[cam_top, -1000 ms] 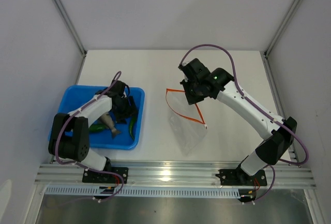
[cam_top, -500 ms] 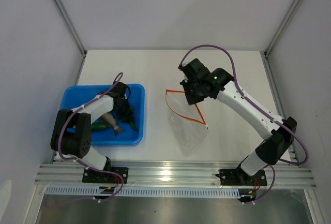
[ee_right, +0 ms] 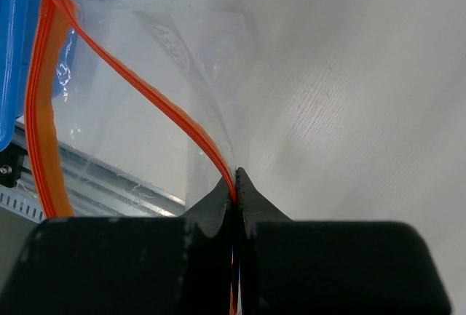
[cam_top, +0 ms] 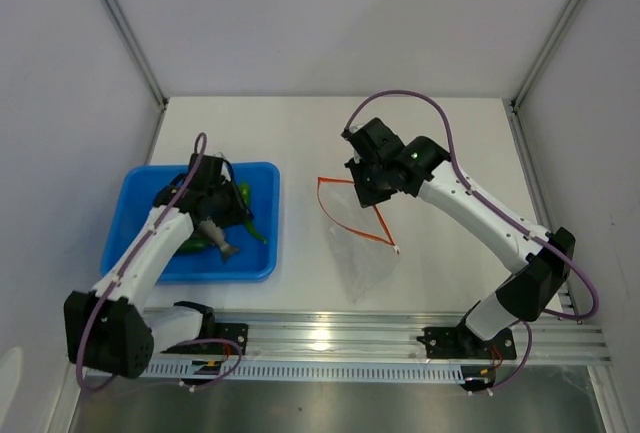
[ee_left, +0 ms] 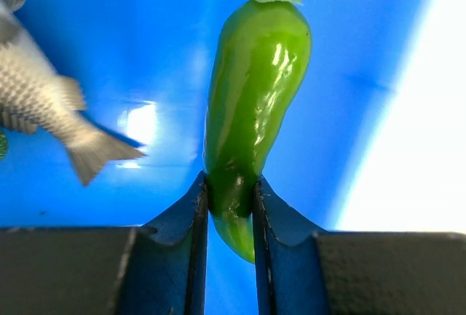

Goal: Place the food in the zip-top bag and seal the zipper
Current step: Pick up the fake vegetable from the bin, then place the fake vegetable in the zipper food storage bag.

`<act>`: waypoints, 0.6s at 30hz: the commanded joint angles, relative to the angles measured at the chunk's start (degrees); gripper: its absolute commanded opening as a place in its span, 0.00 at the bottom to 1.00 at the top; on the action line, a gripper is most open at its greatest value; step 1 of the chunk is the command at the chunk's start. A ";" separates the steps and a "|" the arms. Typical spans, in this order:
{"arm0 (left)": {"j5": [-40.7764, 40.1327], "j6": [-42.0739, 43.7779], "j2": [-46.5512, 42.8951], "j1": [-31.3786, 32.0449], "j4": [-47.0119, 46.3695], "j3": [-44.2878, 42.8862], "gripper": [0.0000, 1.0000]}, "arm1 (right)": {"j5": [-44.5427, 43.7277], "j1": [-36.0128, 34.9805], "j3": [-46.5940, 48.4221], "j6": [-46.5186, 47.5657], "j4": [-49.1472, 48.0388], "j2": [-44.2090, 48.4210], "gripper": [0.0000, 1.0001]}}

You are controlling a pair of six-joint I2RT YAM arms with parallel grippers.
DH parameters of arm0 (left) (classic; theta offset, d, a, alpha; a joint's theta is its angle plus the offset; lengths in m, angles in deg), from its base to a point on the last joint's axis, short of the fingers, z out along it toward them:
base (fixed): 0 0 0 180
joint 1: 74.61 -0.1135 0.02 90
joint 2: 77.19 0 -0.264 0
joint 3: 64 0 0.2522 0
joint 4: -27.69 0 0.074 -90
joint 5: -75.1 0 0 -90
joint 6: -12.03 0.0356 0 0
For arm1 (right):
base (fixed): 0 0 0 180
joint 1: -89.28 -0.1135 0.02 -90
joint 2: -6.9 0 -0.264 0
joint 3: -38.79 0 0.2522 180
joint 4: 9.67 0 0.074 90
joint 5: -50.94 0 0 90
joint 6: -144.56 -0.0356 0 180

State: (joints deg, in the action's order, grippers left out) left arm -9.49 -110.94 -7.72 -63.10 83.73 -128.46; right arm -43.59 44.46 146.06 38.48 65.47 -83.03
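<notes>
Left arm: the left gripper stood over the blue tray at the left of the surface. Its jaws were clamped on the lower end of a green pepper, with both fingers pressed against its sides. The pepper extended away from the jaws with its stem end farthest out, against the tray's blue floor. Whether it touched that floor could not be determined.

A grey scaled toy fish lay in the tray just beside the pepper. The overhead view showed one further dark green piece in the tray, to the left of the fish, toward the near wall.

Right arm: the right gripper was positioned over the middle of the surface, well apart from the tray. Its jaws were together, pinching the orange-red zipper at one lip of the zip-top bag. That lip was raised and the two zipper strips stood apart, so the mouth gaped toward the tray. The clear body of the bag lay on the surface, trailing toward the near edge. No food was seen inside the bag.
</notes>
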 commanded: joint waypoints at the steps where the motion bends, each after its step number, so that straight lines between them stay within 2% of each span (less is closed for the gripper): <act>1: 6.52 0.19 -9.07 0.18 0.62 -3.97 0.00 | -0.47 -1.06 0.17 -1.06 -1.01 0.46 0.00; 6: 17.95 -3.58 -22.86 0.27 -9.39 -2.39 0.00 | 0.23 -1.94 0.62 -1.15 -1.71 0.28 0.00; 10: 19.82 -5.35 -26.66 2.02 -14.94 -3.35 0.01 | 0.75 -2.47 0.70 -1.41 -1.80 0.11 0.00; 12: 18.68 -4.91 -26.84 3.78 -15.04 -6.06 0.01 | 1.45 -2.64 0.70 -1.68 -1.71 0.19 0.00; 15: 12.80 -4.21 -26.67 9.22 -14.95 -9.22 0.01 | 2.77 -3.34 1.14 -2.20 -1.62 0.19 0.00; 18: -0.35 -2.98 -25.35 18.61 -14.33 -12.04 0.01 | 3.22 -4.66 2.19 -2.38 -1.01 -0.33 0.00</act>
State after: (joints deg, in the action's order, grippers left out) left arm 1.65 -114.46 -34.04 -51.01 71.47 -136.06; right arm -41.93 41.29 146.08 36.82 64.80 -83.09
